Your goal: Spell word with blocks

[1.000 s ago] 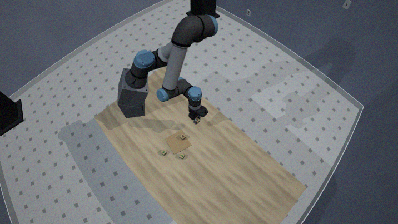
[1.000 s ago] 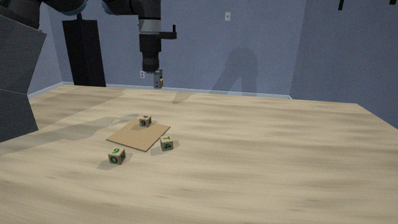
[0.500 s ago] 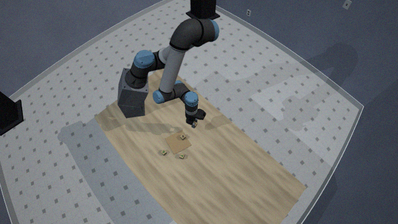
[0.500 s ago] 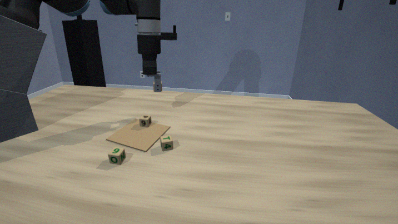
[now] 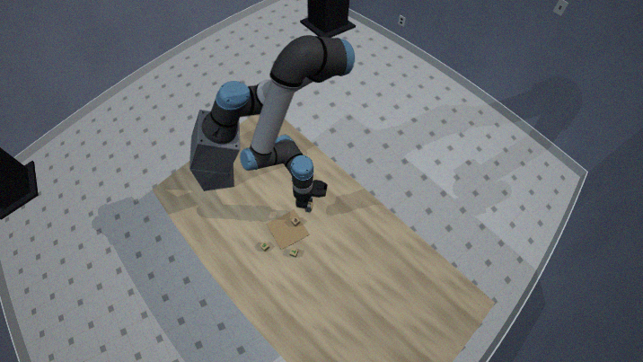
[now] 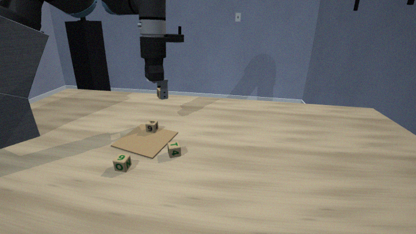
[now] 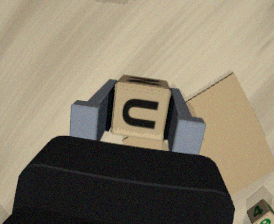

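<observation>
U block [image 7: 142, 111] is clamped between the half-open fingers of the gripper [image 6: 161, 92], carried in the air above the table [image 6: 276, 157], behind the mat [image 6: 144, 143]. One block [image 6: 151, 126] is seen on the mat's far corner; its top letter can't be read. T block [image 6: 174, 148] is parked just off the mat's right edge, and a fourth block [image 6: 122, 162] showing O, N, 9 off its near-left edge
</observation>
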`<state>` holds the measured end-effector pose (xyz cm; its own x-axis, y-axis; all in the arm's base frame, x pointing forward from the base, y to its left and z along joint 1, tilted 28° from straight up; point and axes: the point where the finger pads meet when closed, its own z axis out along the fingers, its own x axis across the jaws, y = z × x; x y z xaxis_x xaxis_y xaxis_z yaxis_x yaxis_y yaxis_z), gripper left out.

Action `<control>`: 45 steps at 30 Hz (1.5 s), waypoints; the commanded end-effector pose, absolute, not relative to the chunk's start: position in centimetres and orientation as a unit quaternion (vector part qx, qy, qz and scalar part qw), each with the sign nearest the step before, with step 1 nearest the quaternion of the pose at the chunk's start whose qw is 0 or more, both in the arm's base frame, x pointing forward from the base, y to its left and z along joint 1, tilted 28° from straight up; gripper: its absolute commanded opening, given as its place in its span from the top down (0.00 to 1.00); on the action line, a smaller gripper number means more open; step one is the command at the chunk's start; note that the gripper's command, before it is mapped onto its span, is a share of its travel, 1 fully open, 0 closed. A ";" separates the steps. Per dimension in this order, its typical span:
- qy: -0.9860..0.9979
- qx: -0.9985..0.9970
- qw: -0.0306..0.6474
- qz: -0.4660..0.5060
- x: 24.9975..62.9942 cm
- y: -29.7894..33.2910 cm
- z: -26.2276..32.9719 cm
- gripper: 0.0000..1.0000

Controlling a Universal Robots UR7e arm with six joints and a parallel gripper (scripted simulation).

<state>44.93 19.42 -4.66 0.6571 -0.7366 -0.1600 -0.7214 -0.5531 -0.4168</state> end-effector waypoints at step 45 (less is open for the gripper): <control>0.018 -0.970 0.214 -0.117 44.5 9.3 -8.4 0.43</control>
<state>44.55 10.03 -8.16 0.9719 -0.1403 0.1889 -0.0467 -0.9017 -0.4298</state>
